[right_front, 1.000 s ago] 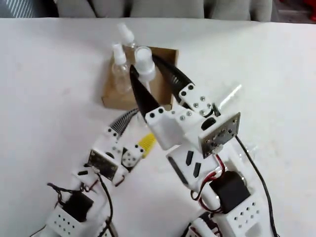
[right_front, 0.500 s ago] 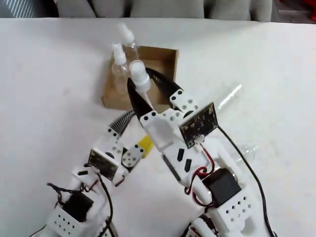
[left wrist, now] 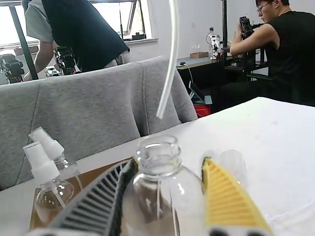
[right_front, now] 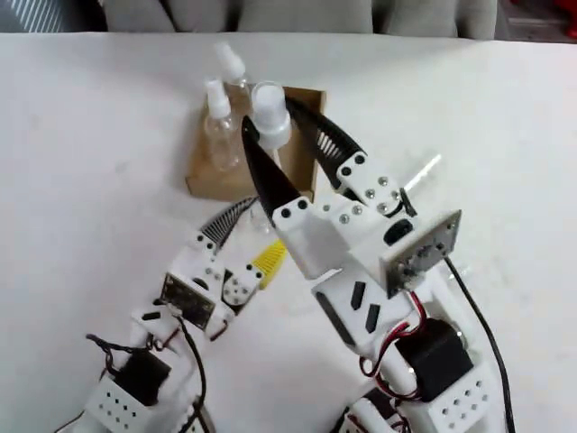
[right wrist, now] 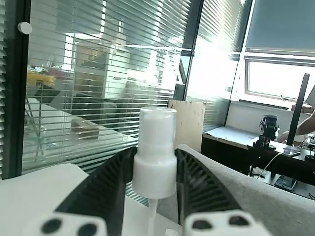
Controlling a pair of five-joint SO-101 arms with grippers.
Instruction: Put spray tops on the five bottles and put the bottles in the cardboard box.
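Observation:
My right gripper (right_front: 270, 119) is shut on a white spray top (right_front: 270, 106) and holds it high above the near edge of the cardboard box (right_front: 302, 101). The same spray top (right wrist: 154, 156) sits between the black fingers, with its thin tube (left wrist: 170, 59) hanging down. Below it, my left gripper (right_front: 261, 227) is shut on a clear open-necked bottle (left wrist: 158, 156), upright between the grey and yellow fingers. The tube's end hangs just above the bottle's mouth, apart from it. Two capped bottles (right_front: 219, 122) stand in the box.
A clear bottle lies on the table to the right of the box. A clear bottle (left wrist: 231, 164) lies beyond the held one. Grey chair backs (right_front: 297, 13) line the table's far edge.
The right gripper dipped down and to the left with the spray top half a second ago. It has since risen back up and to the right. The left arm has not moved.

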